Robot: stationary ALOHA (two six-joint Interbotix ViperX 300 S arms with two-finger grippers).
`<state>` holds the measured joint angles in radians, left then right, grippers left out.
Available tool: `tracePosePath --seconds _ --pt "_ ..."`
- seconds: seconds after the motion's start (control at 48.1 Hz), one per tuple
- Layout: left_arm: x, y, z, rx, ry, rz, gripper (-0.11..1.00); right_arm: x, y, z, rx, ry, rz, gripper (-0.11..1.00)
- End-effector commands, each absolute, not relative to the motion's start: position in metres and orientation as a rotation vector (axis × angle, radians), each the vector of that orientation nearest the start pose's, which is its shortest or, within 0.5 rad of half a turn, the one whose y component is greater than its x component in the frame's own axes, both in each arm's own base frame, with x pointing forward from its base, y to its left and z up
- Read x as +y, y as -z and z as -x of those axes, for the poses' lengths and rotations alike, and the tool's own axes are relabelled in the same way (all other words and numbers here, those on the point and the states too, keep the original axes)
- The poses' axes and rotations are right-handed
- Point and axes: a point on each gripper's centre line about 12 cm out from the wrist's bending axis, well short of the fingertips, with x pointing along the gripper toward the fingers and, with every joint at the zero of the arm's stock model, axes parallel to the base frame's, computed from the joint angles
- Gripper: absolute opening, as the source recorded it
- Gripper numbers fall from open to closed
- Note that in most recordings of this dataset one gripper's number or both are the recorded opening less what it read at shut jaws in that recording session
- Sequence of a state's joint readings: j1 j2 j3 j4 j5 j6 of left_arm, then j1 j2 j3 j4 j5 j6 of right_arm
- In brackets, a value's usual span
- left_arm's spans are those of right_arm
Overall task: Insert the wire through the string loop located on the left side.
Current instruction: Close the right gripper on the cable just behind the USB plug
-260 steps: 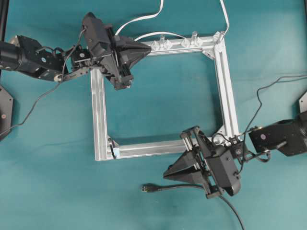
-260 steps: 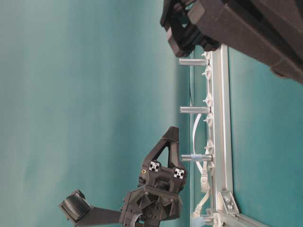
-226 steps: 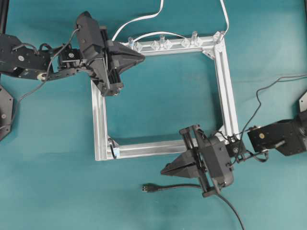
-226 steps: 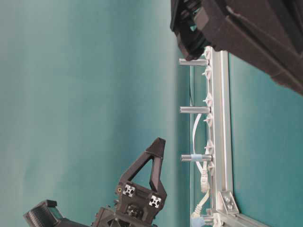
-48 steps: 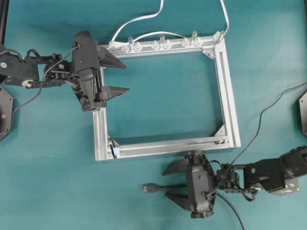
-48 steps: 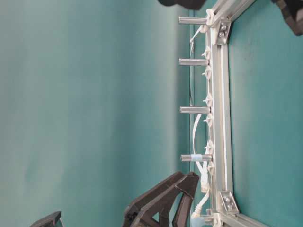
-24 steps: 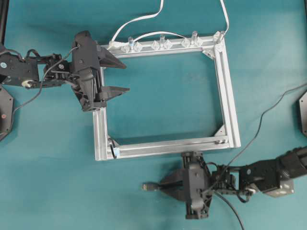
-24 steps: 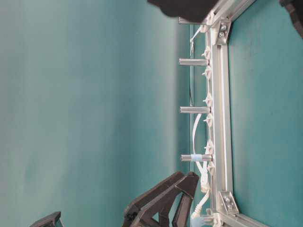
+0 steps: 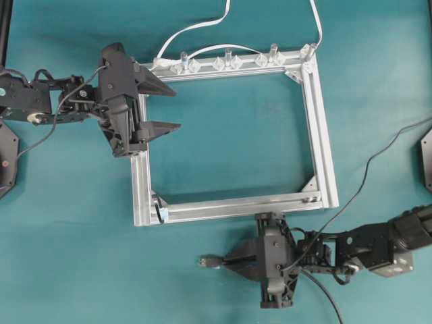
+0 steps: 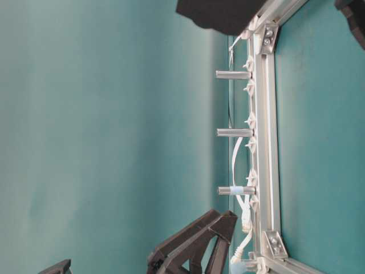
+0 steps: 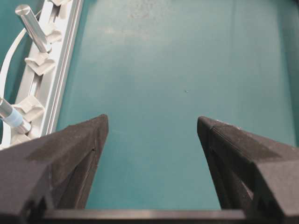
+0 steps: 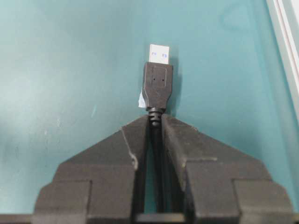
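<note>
With the right hand clenched on the wire just behind its plug, low over the tabletop below the frame, and the left hand spread empty, the slack plug risked missing the tiny string loop.

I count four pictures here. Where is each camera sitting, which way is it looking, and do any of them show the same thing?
Overhead: looks straight down on the silver frame, both arms and both claws.
Table-level: low beside the table, image turned sideways, looking along the frame's peg row; black arm parts at the edges.
Left wrist: rides the left claw, open over bare cloth beside the frame.
Right wrist: rides the right claw, shut on the wire.
Shared: overhead also shows the wire's plug and right claw.
</note>
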<state>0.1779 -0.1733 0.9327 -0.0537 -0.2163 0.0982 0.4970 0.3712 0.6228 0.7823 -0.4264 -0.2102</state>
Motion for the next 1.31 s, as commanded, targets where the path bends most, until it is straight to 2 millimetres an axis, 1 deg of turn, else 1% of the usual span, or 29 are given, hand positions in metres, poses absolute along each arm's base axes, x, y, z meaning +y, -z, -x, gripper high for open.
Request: tracePosePath --seconds 0.0,0.249,0.416,0.582,0.748,0.915,1.143,1.289 --pt "0.059 -0.174 -0.322 0.516 -0.17 -0.007 0.8 0.169 -0.062 -0.379 0.673 -0.028 -0.244 0.13" --pt "0.059 -0.174 -0.322 0.516 -0.17 -0.007 0.8 0.169 -0.063 -0.38 0.666 -0.028 -0.244 0.13" --pt "0.059 -0.174 -0.322 0.516 -0.17 -0.007 0.8 0.17 -0.067 -0.381 0.655 -0.03 -0.249 0.13" --pt "0.058 -0.174 -0.322 0.516 -0.169 -0.006 0.8 0.17 -0.082 -0.381 0.628 -0.041 -0.263 0.13" --pt "0.058 -0.175 -0.323 0.514 -0.169 -0.007 0.8 0.171 -0.102 -0.382 0.595 -0.057 -0.285 0.13" --pt "0.057 -0.174 -0.323 0.516 -0.164 -0.008 0.8 0.168 -0.119 -0.383 0.567 -0.065 -0.303 0.13" --pt "0.055 -0.175 -0.323 0.514 -0.158 -0.01 0.8 0.157 -0.144 -0.387 0.53 -0.078 -0.283 0.13" --pt "0.052 -0.174 -0.323 0.516 -0.151 -0.012 0.8 0.145 -0.16 -0.389 0.511 -0.079 -0.272 0.13"
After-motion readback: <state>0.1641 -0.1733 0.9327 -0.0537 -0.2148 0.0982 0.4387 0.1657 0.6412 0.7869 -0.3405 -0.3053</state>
